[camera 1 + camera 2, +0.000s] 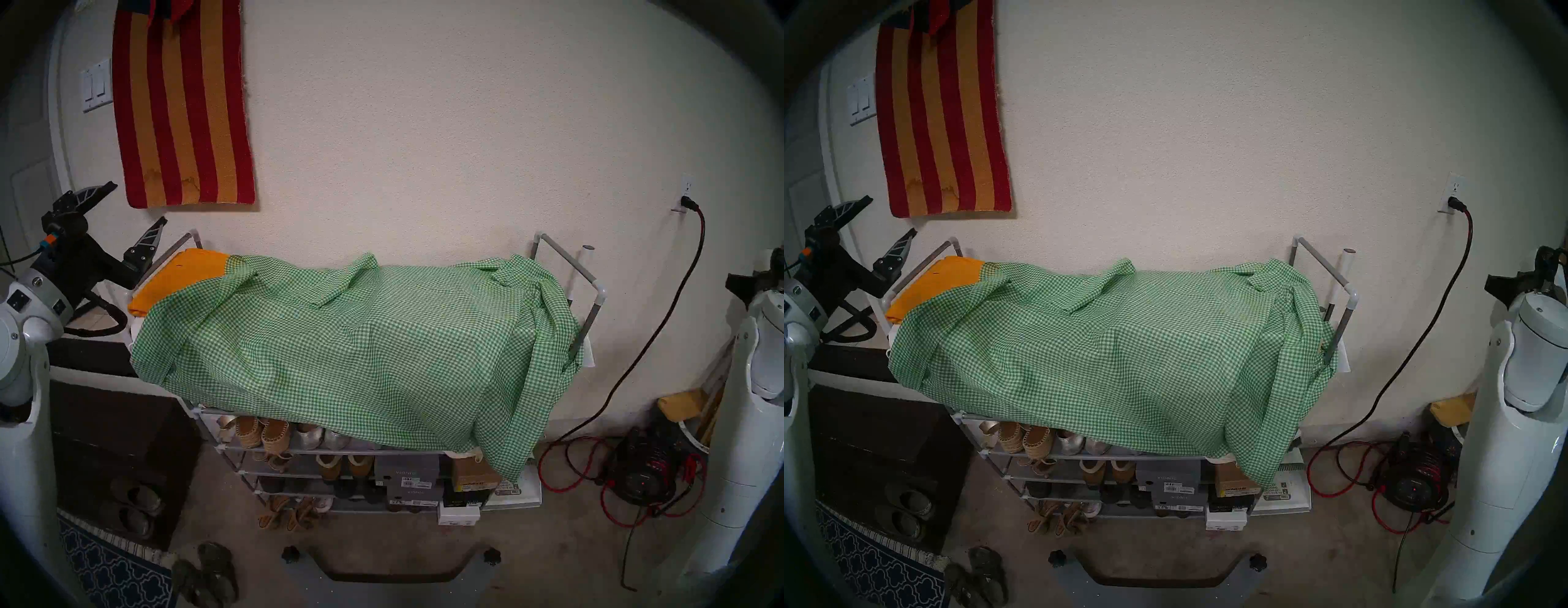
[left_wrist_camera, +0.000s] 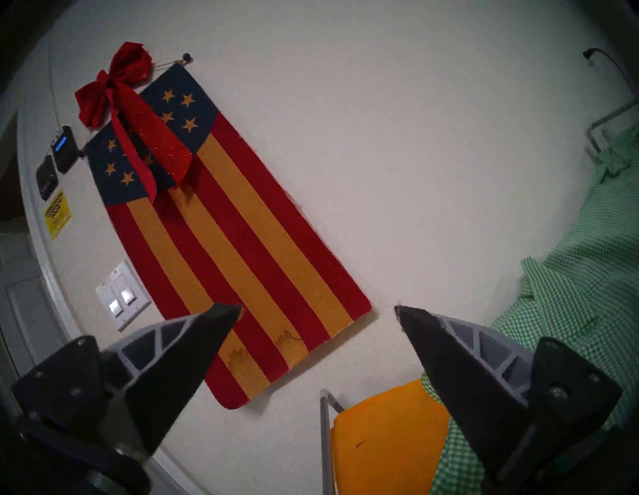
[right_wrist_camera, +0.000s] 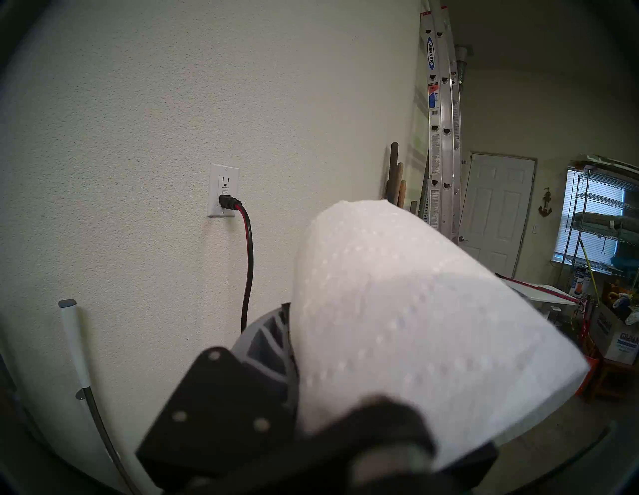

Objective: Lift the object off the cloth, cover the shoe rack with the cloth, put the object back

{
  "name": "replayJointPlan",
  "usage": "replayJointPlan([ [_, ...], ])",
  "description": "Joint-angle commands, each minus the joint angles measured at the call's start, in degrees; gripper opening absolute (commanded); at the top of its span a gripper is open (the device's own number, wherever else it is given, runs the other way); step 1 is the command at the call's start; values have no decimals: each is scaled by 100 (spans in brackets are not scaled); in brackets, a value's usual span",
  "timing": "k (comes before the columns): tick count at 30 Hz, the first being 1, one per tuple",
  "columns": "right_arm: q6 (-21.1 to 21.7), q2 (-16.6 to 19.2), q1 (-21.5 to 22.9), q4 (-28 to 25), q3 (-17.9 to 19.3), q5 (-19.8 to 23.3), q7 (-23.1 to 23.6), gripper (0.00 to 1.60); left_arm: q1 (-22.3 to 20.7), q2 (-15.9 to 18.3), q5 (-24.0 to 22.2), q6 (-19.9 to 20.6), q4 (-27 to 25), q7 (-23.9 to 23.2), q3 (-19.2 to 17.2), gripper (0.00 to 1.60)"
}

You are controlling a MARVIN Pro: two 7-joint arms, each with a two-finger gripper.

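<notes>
The green-and-white gingham cloth lies draped over the top of the shoe rack and hangs down its front right; it also shows in the left wrist view. The rack's far left corner stays bare of it, showing a folded orange-yellow cloth. My left gripper is open and empty, raised by the rack's left end rail. My right gripper is shut on the white tissue roll, held up to the right of the rack near the wall. The roll's core is hidden.
A red-and-gold striped flag hangs on the wall above the rack's left end. A red-black cord runs from the wall outlet to a cord reel on the floor. Shoes lie on a dark surface to the left. A ladder leans far right.
</notes>
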Motion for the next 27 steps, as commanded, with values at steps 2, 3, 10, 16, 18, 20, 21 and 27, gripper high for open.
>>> replayJointPlan([
  [2, -11, 35, 19, -22, 9, -8, -21, 0, -355, 672, -331, 425, -89, -730, 356, 160],
  [3, -11, 38, 19, -23, 9, -5, -24, 0, -396, 811, -398, 510, -87, -850, 408, 160],
  [10, -11, 58, 20, -26, 7, 14, -46, 0, -795, 1379, -694, 1112, 348, -1433, 625, 160],
  [16, -11, 69, 19, -24, 4, 33, -66, 0, -1277, 1640, -827, 1589, 915, -1701, 754, 160],
  [18, -11, 74, 20, -25, 3, 39, -74, 0, -1436, 1813, -903, 1777, 1120, -1808, 869, 160],
  [20, -11, 80, 21, -26, 1, 46, -82, 0, -1581, 1942, -967, 1964, 1282, -1911, 1043, 160],
  [21, -11, 83, 22, -26, 1, 48, -86, 0, -1643, 2000, -998, 2037, 1342, -1951, 1123, 160],
  [27, -11, 100, 29, -31, -6, 69, -116, 0, -2039, 2416, -1230, 2576, 1759, -2244, 1816, 160],
])
